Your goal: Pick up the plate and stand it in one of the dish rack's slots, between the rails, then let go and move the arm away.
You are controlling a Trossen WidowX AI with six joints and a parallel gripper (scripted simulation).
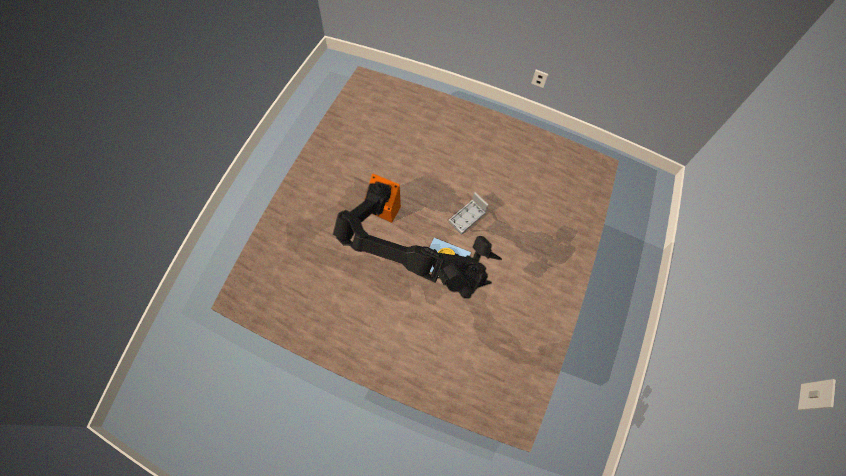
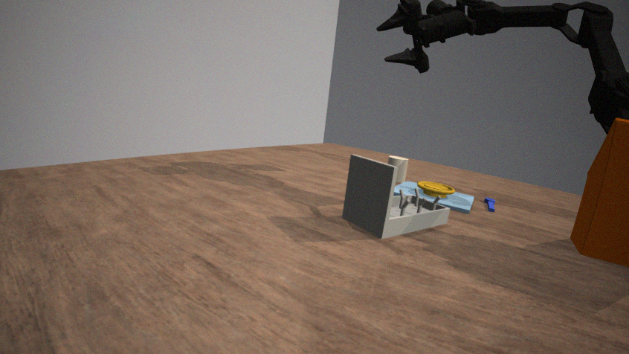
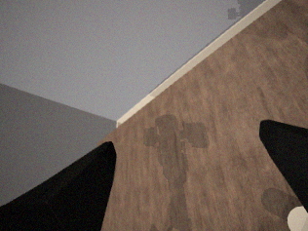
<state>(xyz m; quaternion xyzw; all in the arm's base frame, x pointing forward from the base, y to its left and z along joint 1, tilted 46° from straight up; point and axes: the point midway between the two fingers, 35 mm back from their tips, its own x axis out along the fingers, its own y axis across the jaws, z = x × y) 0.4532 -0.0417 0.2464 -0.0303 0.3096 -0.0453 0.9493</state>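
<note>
Wooden table [image 2: 175, 264]: one plate [image 2: 435, 188], one rack [image 2: 395, 207].

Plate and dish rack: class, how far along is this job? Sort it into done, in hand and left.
Done: nothing of the placing; the yellow plate lies flat on the blue mat, and the rack holds no plate.
In hand: the claw hangs open and empty, high above the table.
Left: lowering, gripping the plate, standing it between the rails, letting go, backing away.
</note>
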